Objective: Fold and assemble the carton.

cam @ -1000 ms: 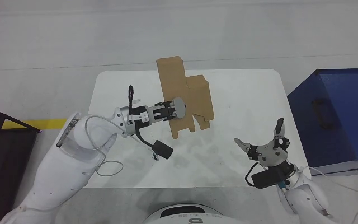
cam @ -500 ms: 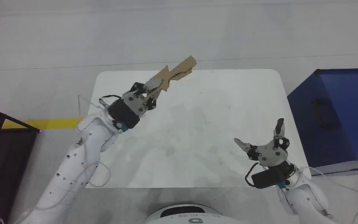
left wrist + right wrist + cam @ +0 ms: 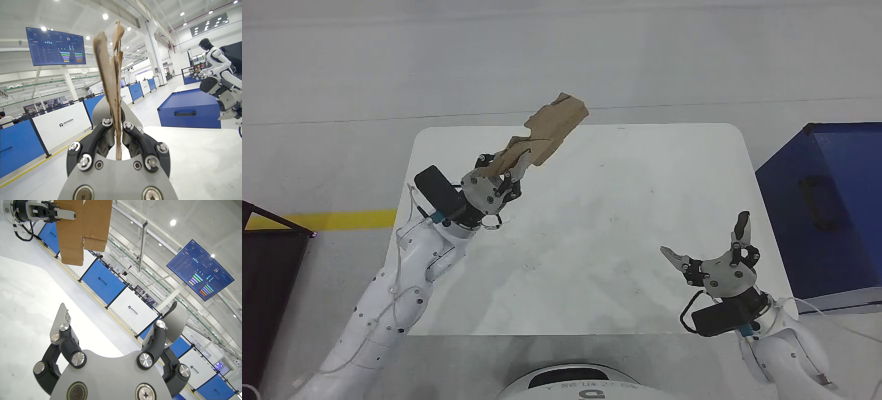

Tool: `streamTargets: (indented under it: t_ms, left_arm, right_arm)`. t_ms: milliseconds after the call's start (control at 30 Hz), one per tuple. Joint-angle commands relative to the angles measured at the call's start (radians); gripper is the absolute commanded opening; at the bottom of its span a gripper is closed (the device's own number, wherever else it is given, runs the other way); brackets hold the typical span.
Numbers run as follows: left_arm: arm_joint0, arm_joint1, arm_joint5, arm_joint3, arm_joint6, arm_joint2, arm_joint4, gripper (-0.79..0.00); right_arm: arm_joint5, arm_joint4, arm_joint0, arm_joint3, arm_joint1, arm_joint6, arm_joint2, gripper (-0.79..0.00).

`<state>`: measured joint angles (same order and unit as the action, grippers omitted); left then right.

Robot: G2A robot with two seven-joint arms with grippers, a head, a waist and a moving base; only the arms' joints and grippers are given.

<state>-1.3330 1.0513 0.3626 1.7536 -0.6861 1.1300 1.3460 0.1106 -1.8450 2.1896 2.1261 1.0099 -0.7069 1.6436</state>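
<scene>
So the carton (image 3: 550, 122) is totally flat right now, not popped open at all. The left gripper (image 3: 509, 166) is clamped on one edge of it and holds it up in the air, upper middle of the top view, over the far edge of the table (image 3: 662, 200) and tilted so you see it nearly edge-on. In the left wrist view the cardboard runs straight up between the pinched jaws, layers pressed together.

The right gripper (image 3: 712, 262) sits at the lower right of the top view, near the table's front corner. Its fingers are spread wide with nothing in them, well apart from the carton.

My read: this is the presenting step, early days, no panel folded yet. The next move probably needs the right arm to come across and take the free end so the two can pull the sleeve open. It's thin floppy board, so I'd grip it away from the flap slots.
</scene>
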Motion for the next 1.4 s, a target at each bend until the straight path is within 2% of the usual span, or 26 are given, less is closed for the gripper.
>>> streamTargets:
  t_ms: [0, 67, 167, 233, 367, 433, 500, 567, 667, 700, 767, 833, 967, 1000, 1067, 1167, 1300, 1367]
  left_arm:
    - [-0.038, 0.016, 0.046, -0.01, -0.007, -0.024, -0.37, -0.785]
    - [-0.052, 0.028, 0.132, -0.036, 0.063, -0.063, -0.651, -0.785]
    - [-0.051, 0.038, 0.227, -0.084, 0.206, -0.101, -0.938, -0.785]
    - [-0.055, 0.042, 0.265, -0.106, 0.283, -0.118, -1.088, -0.785]
    - [-0.039, 0.048, 0.321, -0.106, 0.422, -0.14, -1.254, -0.785]
    - [-0.023, 0.049, 0.331, -0.11, 0.477, -0.14, -1.275, -0.785]
    - [-0.008, 0.05, 0.334, -0.12, 0.511, -0.131, -1.247, -0.785]
    - [0.01, 0.047, 0.339, -0.132, 0.559, -0.115, -1.104, -0.785]
    - [0.01, 0.047, 0.339, -0.132, 0.559, -0.115, -1.104, -0.785]
    - [0.01, 0.047, 0.339, -0.132, 0.559, -0.115, -1.104, -0.785]
    - [0.011, 0.046, 0.338, -0.128, 0.574, -0.117, -1.081, -0.785]
    - [0.0, 0.048, 0.356, -0.121, 0.583, -0.118, -1.084, -0.785]
    - [-0.01, 0.046, 0.414, -0.115, 0.632, -0.112, -1.072, -0.785]
    - [-0.011, 0.045, 0.427, -0.113, 0.651, -0.111, -1.062, -0.785]
    - [-0.019, 0.045, 0.445, -0.109, 0.667, -0.111, -1.071, -0.785]
    - [-0.023, 0.045, 0.457, -0.107, 0.695, -0.106, -1.064, -0.785]
    - [-0.029, 0.046, 0.461, -0.105, 0.711, -0.099, -1.071, -0.785]
    - [-0.032, 0.047, 0.461, -0.103, 0.716, -0.096, -1.071, -0.785]
  right_arm:
    - [0.0, 0.0, 0.0, 0.0, 0.0, 0.0, 0.0, 0.0]
    - [-0.008, 0.016, -0.006, -0.001, 0.001, 0.0, -0.009, 0.0]
    - [-0.095, 0.105, -0.088, -0.013, 0.006, -0.103, -0.105, 0.0]
    - [-0.15, 0.193, -0.167, -0.044, 0.014, -0.145, -0.181, 0.0]
    - [-0.259, 0.483, -0.33, -0.157, 0.04, -0.156, -0.329, 0.0]
    - [-0.315, 0.597, -0.4, -0.199, 0.053, -0.142, -0.381, 0.0]
    - [-0.315, 0.597, -0.4, -0.199, 0.053, -0.142, -0.381, 0.0]
    - [-0.315, 0.597, -0.4, -0.199, 0.053, -0.142, -0.381, 0.0]
    - [-0.315, 0.597, -0.4, -0.199, 0.053, -0.142, -0.381, 0.0]
    - [-0.35, 0.649, -0.395, -0.197, 0.055, -0.131, -0.397, 0.0]
    - [-0.475, 0.856, -0.41, -0.219, 0.06, -0.055, -0.426, 0.0]
    - [-0.477, 0.956, -0.443, -0.26, 0.062, 0.09, -0.423, 0.0]
    - [-0.534, 1.168, -0.493, -0.3, 0.073, 0.212, -0.455, 0.0]
    - [-0.545, 1.212, -0.503, -0.309, 0.076, 0.227, -0.462, -0.022]
    - [-0.536, 1.239, -0.523, -0.328, 0.08, 0.254, -0.466, -0.12]
    - [-0.56, 1.285, -0.541, -0.332, 0.087, 0.279, -0.482, -0.203]
    - [-0.634, 1.361, -0.545, -0.326, 0.093, 0.312, -0.5, -0.394]
    - [-0.667, 1.403, -0.543, -0.325, 0.095, 0.327, -0.502, -0.428]
